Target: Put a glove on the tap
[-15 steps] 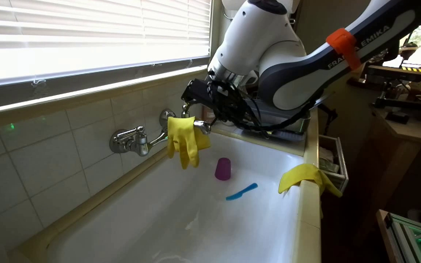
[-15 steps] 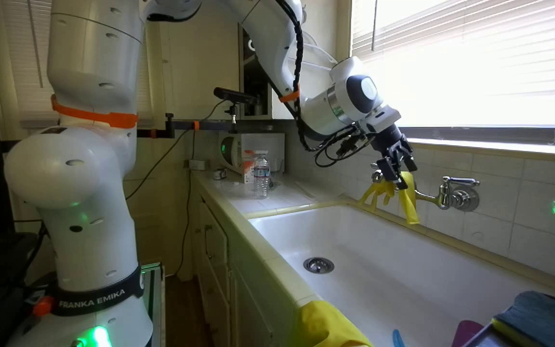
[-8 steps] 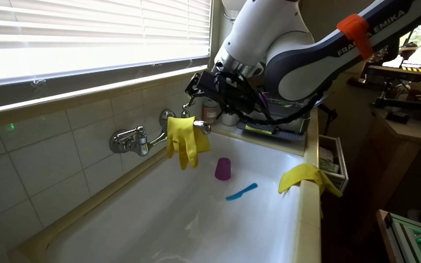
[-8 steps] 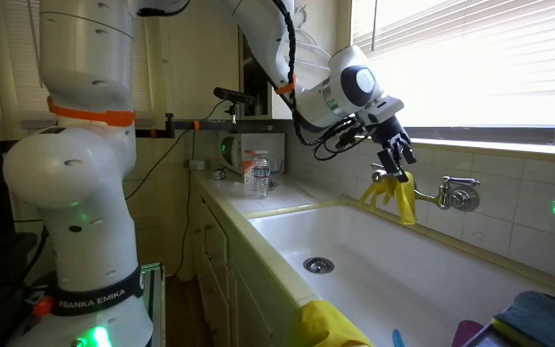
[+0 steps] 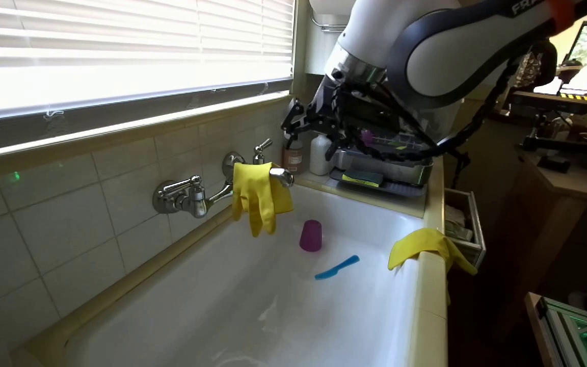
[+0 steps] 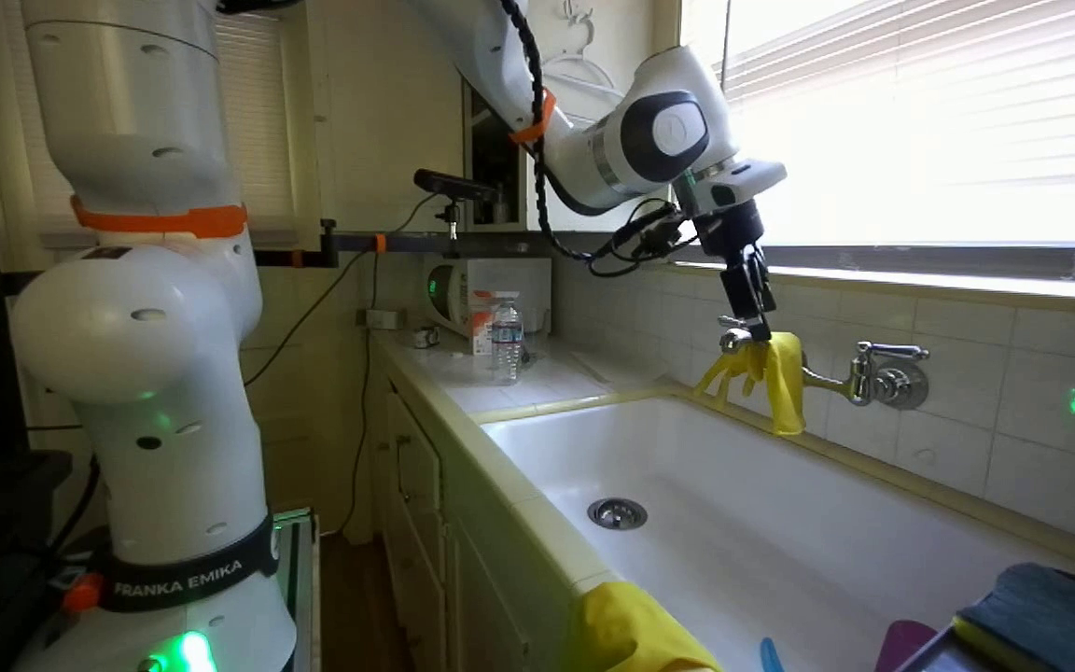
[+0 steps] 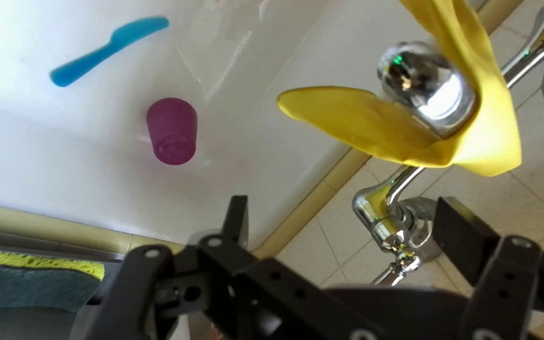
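The yellow glove hangs limp over the spout of the chrome tap. Its fingers droop on one side and its cuff on the other; it also shows in an exterior view. In the wrist view the glove is folded around the spout, and the rounded end of the tap sticks out bare. My gripper is open and empty, apart from the glove, beside the far knob. In the wrist view the fingers of the gripper stand wide apart with nothing between them.
A second yellow glove lies over the sink's front rim. A purple cup and a blue plastic knife lie in the sink. Bottles and a sponge by a dish rack stand at the sink's end, near the gripper.
My gripper has drawn back from the glove, away from the tap towards the bottles and dish rack. The glove stays hanging on the spout, almost unmoved.
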### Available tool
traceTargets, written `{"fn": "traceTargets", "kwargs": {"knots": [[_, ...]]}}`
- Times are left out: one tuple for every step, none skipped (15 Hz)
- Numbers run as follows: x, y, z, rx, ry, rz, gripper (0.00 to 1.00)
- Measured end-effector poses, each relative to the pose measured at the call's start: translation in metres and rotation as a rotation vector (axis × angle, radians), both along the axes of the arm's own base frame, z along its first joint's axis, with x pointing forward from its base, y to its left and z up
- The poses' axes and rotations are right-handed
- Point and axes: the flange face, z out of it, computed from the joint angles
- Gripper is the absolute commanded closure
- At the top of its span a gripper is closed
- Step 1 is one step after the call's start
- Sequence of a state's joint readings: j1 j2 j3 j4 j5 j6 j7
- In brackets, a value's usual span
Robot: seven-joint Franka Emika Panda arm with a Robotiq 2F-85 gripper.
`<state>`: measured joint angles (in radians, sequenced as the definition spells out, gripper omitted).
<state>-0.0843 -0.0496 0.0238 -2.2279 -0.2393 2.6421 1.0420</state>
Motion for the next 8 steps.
{"fn": "traceTargets", "kwargs": {"knots": [[-0.006, -0.001, 0.004, -0.015, 0.039, 0.036, 0.00], [-0.012, -0.001, 0.007, -0.025, 0.080, 0.077, 0.00], [-0.018, 0.000, 0.010, -0.030, 0.114, 0.122, 0.00], [-0.023, 0.001, 0.013, -0.033, 0.144, 0.170, 0.00], [-0.028, 0.003, 0.016, -0.040, 0.174, 0.218, 0.00], [-0.034, 0.004, 0.017, -0.048, 0.205, 0.264, 0.00], [-0.039, 0.005, 0.018, -0.057, 0.235, 0.310, 0.00], [-0.044, 0.006, 0.019, -0.067, 0.265, 0.353, 0.00]]}}
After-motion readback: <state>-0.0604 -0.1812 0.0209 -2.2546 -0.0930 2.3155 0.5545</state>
